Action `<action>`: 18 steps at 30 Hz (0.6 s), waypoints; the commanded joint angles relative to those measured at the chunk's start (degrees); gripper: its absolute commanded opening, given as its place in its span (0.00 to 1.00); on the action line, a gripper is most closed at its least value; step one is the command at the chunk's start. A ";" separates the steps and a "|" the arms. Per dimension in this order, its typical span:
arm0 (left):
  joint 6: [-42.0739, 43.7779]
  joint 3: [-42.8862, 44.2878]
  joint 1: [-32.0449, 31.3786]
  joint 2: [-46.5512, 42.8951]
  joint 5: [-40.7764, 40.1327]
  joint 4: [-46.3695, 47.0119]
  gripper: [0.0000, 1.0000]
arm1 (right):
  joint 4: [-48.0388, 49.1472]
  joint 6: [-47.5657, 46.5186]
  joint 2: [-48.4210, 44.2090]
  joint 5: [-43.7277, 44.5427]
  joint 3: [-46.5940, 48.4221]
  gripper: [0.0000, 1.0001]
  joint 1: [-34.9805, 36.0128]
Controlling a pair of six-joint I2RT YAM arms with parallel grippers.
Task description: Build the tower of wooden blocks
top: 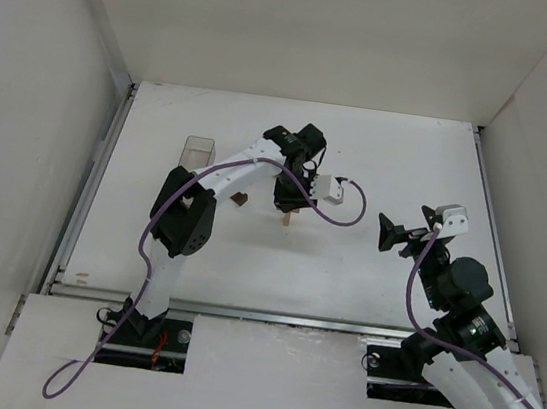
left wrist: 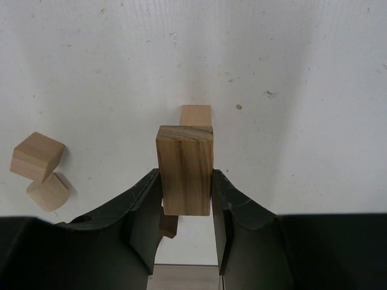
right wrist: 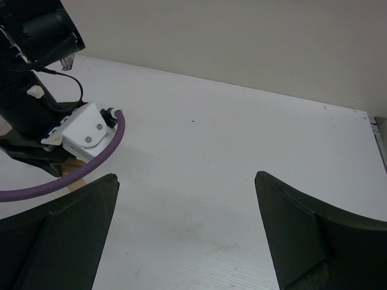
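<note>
My left gripper is shut on a tan rectangular wood block, with one finger on each long side. In the top view it hangs over the middle of the table, with a tan piece showing just below it. A second pale block shows just past the held block's far end; I cannot tell whether they touch. A dark brown block lies left of the gripper, and a brown piece shows under my left finger. My right gripper is open and empty, to the right of the blocks.
Two loose pale blocks lie together left of the held block. A clear plastic box stands at the back left. White walls enclose the table. The left arm's purple cable hangs near the blocks.
</note>
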 commanded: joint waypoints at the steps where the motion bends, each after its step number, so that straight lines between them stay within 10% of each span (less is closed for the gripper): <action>1: 0.02 -0.58 -0.10 -0.69 0.34 -1.28 0.25 | 1.20 -0.54 -0.09 0.87 1.47 1.00 -0.32; 18: -1.04 0.47 0.43 -0.69 2.44 -0.75 0.52 | 1.20 -0.54 -0.09 0.87 1.47 1.00 -0.32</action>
